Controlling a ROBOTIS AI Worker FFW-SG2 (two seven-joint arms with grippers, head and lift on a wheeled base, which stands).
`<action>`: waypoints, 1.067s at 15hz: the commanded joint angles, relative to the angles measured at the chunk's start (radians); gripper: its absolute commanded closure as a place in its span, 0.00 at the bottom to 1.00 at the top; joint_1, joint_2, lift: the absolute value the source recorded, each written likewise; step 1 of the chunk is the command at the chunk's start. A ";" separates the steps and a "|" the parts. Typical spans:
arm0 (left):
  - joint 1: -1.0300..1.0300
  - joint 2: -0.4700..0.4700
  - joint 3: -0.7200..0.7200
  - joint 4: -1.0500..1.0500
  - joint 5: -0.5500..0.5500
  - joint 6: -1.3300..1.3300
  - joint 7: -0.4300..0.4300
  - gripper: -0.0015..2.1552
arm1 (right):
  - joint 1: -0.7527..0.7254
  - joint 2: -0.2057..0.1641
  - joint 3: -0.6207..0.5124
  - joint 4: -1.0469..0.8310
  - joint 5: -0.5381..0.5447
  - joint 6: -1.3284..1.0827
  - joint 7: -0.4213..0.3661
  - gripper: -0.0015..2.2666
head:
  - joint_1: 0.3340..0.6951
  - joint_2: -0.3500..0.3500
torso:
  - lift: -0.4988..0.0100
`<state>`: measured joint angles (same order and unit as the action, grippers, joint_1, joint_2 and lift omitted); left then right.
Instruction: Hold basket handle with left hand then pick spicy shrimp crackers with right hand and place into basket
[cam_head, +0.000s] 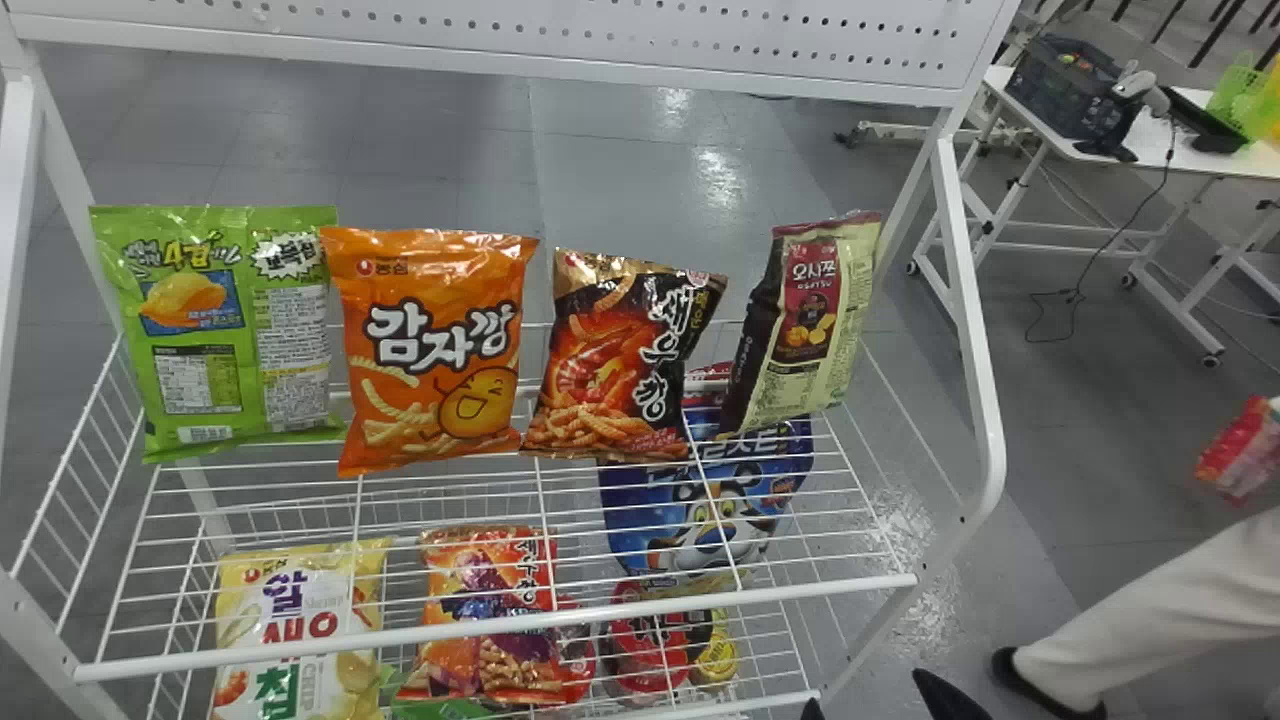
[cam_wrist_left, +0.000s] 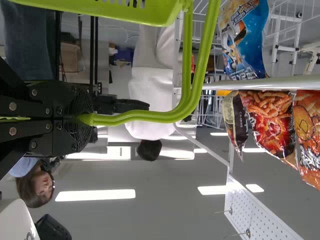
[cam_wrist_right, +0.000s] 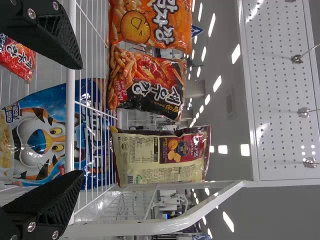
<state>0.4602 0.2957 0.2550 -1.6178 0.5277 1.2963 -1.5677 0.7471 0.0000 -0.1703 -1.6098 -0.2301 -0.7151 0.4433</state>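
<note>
The basket handle is clamped by the left gripper. The right gripper is positioned, fingers apart, near the front rail. Beyond this edge, spicy shrimp crackers are flanked, with narrow upper gaps, by an orange bag and a cream bag.

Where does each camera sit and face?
Head view: robot's head, looking forward and down at the rack; right claw at the bottom edge.
Left wrist view: left wrist, looking past left claw and basket handle into the room.
Right wrist view: right wrist, facing the rack through the open right claw.
All views share the spicy shrimp crackers.
</note>
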 joint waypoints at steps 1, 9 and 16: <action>0.000 0.002 -0.002 -0.001 0.000 0.001 -0.013 1.00 | -0.002 0.001 0.000 -0.001 0.001 0.003 0.000 0.02 | 1.00 0.17 | 0.96; 0.000 0.007 -0.002 -0.002 0.002 0.001 -0.013 1.00 | -0.005 0.001 0.015 -0.032 0.001 0.030 -0.002 0.02 | 1.00 0.20 | 0.96; -0.003 0.010 -0.007 -0.002 0.002 -0.002 -0.013 1.00 | -0.120 0.001 0.060 -0.164 0.034 0.346 -0.058 0.03 | 1.00 0.27 | 0.96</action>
<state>0.4561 0.3048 0.2471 -1.6199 0.5292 1.2968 -1.5677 0.6625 0.0000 -0.1263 -1.7574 -0.2098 -0.4378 0.3951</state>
